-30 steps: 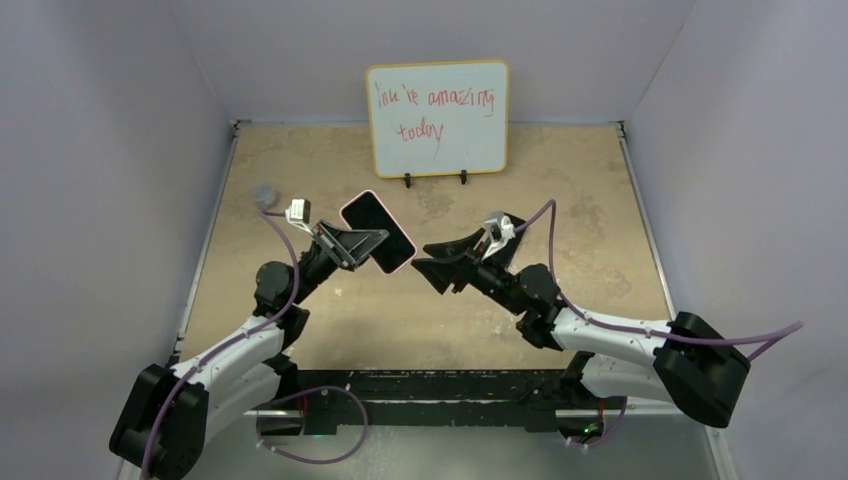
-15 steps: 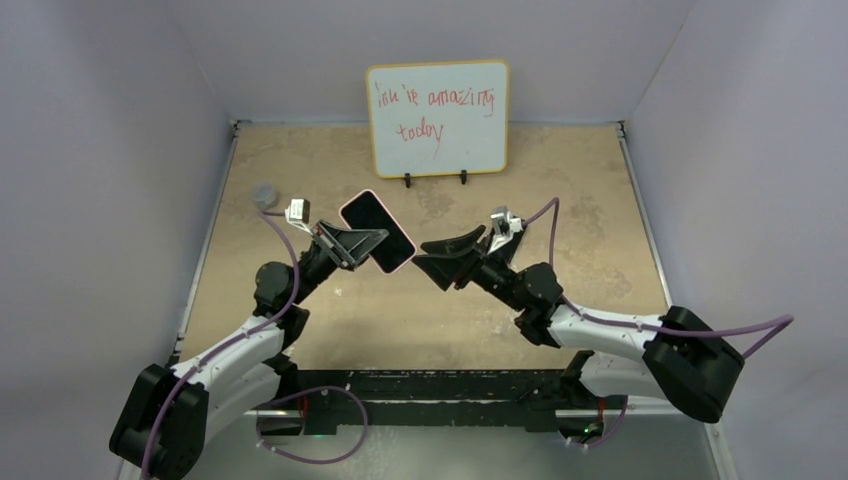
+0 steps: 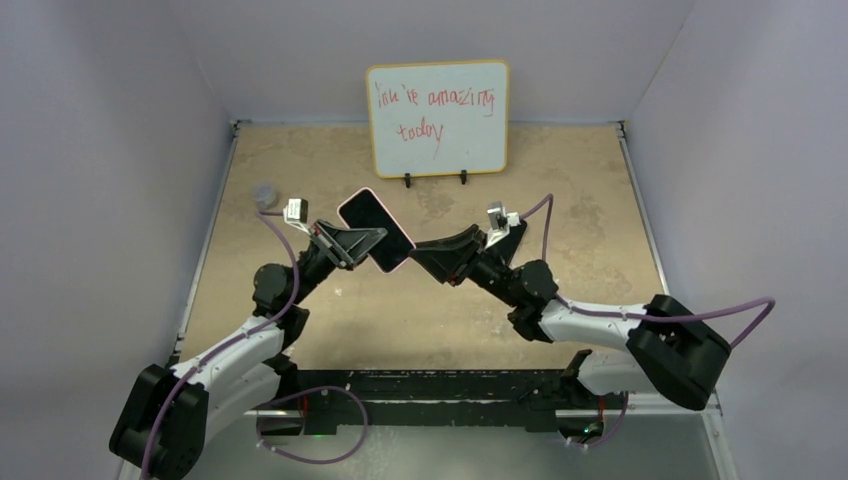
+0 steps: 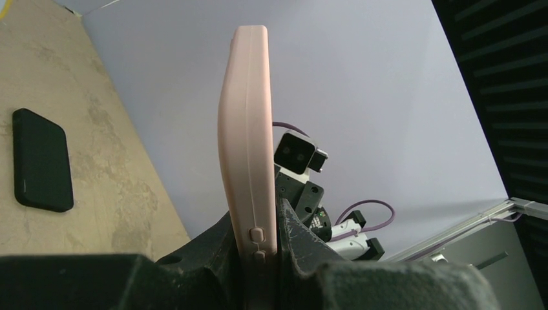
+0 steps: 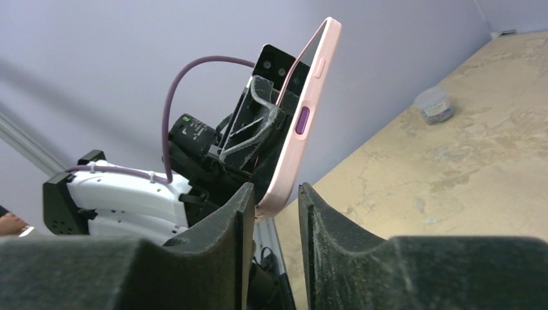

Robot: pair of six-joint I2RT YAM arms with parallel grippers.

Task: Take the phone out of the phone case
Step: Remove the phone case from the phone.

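Left pincer point(image 3: 362, 246) clamped across the faces of the pink phone case point(image 4: 247, 129), with the phone point(image 3: 374, 226) seated inside, held tilted above the middle of the bench point(image 3: 590, 210). Right pincer point(image 5: 271, 205) parted, one case corner between its fingers. Whiteboard point(image 3: 438, 118) stands at the far edge.

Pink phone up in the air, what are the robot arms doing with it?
The left pincer is shut on the phone in its pink case, holding it up in the air. The right pincer is open, with the case's lower corner between its fingers. The phone is not out of the case yet.
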